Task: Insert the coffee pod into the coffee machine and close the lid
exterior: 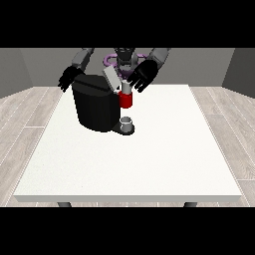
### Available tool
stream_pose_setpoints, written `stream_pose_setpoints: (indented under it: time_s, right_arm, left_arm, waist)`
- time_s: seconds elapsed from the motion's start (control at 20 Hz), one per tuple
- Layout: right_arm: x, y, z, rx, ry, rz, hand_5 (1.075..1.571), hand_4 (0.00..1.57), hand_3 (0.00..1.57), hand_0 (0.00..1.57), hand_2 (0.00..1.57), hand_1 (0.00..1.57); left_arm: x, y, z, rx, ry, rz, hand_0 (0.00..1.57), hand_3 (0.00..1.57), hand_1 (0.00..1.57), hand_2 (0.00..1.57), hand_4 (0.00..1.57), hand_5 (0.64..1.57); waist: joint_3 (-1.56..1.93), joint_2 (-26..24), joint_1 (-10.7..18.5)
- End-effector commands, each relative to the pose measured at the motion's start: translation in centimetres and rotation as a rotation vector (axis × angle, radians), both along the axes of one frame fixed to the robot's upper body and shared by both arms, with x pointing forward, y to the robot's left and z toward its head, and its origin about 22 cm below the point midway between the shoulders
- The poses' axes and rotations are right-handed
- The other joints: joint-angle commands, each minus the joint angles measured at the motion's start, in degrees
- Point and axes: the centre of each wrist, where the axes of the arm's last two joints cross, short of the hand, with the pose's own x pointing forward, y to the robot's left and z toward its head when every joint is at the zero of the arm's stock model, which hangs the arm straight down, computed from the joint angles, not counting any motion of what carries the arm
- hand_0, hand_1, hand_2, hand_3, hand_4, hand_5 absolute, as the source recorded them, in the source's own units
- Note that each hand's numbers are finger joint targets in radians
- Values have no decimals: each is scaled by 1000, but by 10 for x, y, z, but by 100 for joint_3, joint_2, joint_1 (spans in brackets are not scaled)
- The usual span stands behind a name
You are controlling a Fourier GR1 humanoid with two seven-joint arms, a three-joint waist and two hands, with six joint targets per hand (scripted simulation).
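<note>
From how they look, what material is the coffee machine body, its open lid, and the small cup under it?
Coffee machine: probably plastic, black and mostly matte, with only a faint sheen on top.
Lid: light grey, flat and smooth; painted metal or plastic, I cannot tell which.
Cup: grey, evenly shaded; metal or ceramic possible, unclear.

A large white worktop (124, 164) with a square top stands on a pale plank floor (22, 124); two dark legs show under its near edge. One thing rests on it — a black coffee machine (97, 107), set towards the far edge and left of centre. The machine's low base juts out to the right, and a small grey cup (127, 123) sits on that base — not on the worktop itself.
</note>
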Motion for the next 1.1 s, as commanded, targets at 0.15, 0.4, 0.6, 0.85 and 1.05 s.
stream_pose_setpoints:
  time_s: [0.15,0.4,0.6,0.85,1.05]
  right_arm:
    - [5,18,19,11,-13,19,1571,499,0,0,0,0]
    - [0,-4,9,4,-23,13,1571,513,0,0,0,0]
    - [3,-12,16,28,22,-10,1571,513,0,0,0,0]
    - [0,0,-1,40,0,-18,1571,448,0,0,0,0]
    - [0,5,0,27,-21,-11,1571,433,0,0,0,0]
  left_arm:
    - [3,-8,-2,-1,-32,17,1185,1195,1185,1264,497,1571]
    - [0,8,-4,-1,-1,-14,1204,1208,1204,1279,521,1571]
    - [0,-1,-28,40,23,1,1184,1186,1184,1248,488,1571]
    - [3,-11,4,37,20,-3,1249,1181,1249,1282,480,1571]
    - [4,-9,-3,24,39,-14,1220,1152,1220,1252,467,1571]
  waist:
    - [-3,219,-166]
    - [-1,148,-38]
    - [-2,-46,48]
    - [0,35,-13]
    - [0,165,29]
